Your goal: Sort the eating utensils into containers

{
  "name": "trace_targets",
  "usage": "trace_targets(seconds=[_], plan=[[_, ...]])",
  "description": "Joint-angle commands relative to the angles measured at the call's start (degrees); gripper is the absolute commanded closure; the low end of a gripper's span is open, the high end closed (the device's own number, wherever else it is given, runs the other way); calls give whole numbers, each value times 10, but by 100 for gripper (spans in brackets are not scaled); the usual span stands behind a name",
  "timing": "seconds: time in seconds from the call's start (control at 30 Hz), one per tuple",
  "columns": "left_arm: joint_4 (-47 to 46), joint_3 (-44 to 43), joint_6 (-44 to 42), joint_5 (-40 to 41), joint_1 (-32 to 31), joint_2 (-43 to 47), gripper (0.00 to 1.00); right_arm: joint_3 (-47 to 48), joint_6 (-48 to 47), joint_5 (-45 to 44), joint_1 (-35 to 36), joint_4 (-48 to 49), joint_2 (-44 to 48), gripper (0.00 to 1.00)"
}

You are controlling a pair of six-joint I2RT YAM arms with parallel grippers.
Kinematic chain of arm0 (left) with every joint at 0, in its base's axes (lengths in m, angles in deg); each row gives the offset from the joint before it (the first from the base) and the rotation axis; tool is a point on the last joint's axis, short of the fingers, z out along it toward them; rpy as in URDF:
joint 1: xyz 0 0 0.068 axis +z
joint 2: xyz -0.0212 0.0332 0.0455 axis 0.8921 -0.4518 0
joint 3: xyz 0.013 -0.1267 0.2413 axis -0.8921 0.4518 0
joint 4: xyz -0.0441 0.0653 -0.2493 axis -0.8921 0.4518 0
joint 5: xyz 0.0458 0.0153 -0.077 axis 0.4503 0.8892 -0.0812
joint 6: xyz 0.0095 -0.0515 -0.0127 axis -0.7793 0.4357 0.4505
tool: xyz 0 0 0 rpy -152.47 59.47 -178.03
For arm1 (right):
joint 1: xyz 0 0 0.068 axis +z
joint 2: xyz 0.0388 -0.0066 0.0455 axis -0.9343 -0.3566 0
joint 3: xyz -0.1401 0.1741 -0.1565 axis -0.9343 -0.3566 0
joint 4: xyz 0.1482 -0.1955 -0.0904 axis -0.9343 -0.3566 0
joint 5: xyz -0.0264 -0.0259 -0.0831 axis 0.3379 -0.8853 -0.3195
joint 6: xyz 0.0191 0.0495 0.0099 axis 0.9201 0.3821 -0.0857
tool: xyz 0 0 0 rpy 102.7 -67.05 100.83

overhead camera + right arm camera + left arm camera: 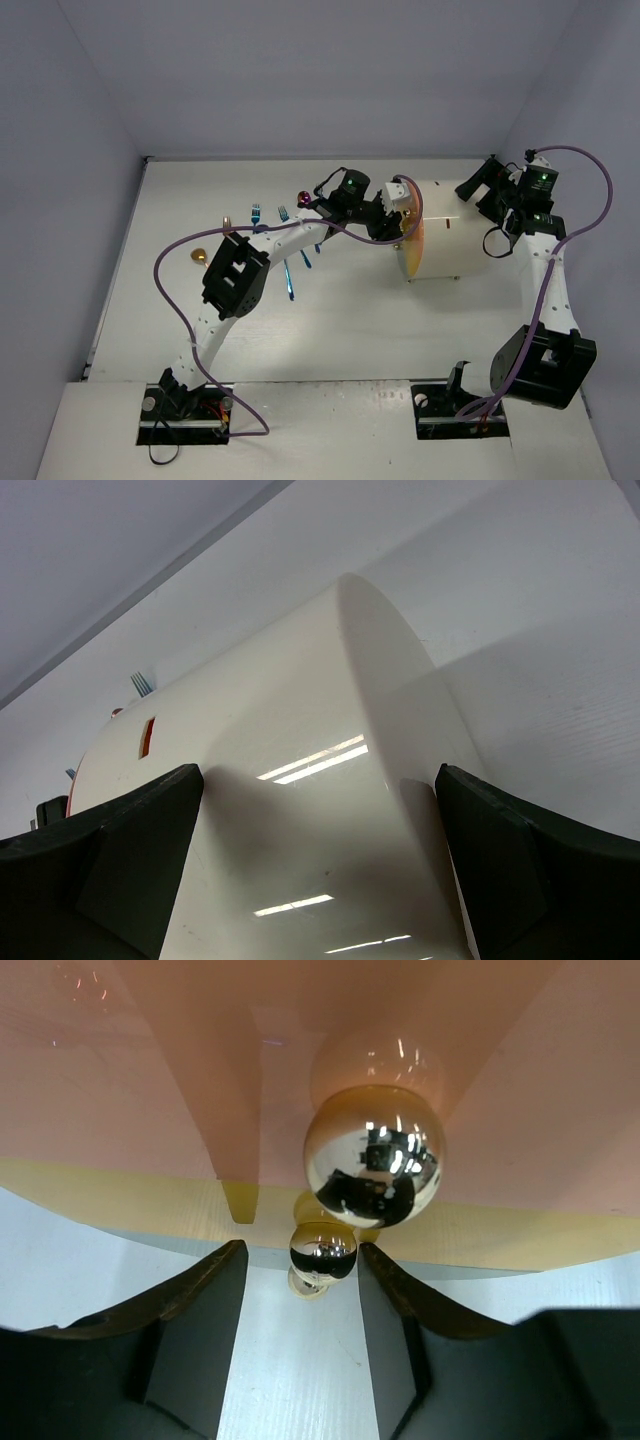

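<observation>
The containers are orange drawers (120, 1070) with gold knobs in the white cylinder cabinet (450, 225), which lies on its side with its orange front (412, 245) facing left. My left gripper (390, 225) is at that front. In the left wrist view its jaws (300, 1260) stand open around the small lower knob (322, 1248), with a gap on the left side; a bigger knob (373, 1155) is above. My right gripper (477, 195) is open wide over the cabinet's white back (320, 810). Utensils lie left of the cabinet: blue forks (256, 212), a blue knife (288, 280), a magenta spoon (303, 197), a gold spoon (199, 256).
My left arm (235, 275) reaches across the utensils and hides some of them. Its purple cable (175, 250) loops over the table's left part. Grey walls close the table at the back and both sides. A blue fork's tines (140, 683) show past the cabinet.
</observation>
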State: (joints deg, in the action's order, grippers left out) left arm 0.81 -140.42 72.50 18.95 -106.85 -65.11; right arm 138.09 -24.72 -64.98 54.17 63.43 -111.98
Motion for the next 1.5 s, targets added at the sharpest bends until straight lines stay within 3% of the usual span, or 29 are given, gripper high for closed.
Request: trace_targets(seconds=[0.0,0.5,0.93,1.47], plan=[[-53,-36,-15,-28,-4,50,54,-10,-5,11,15,-16,8,2],[-43,-51,-35,-33,-4,54,56,-10,-8,11,18,-15,6,2],[-42,-26,-38,-31,-2,63,99,-11,-10,1,19,-15,10,2],[-49,84,-41,-11,39,141,100,-17,-19,-35,19,-16,20,2]])
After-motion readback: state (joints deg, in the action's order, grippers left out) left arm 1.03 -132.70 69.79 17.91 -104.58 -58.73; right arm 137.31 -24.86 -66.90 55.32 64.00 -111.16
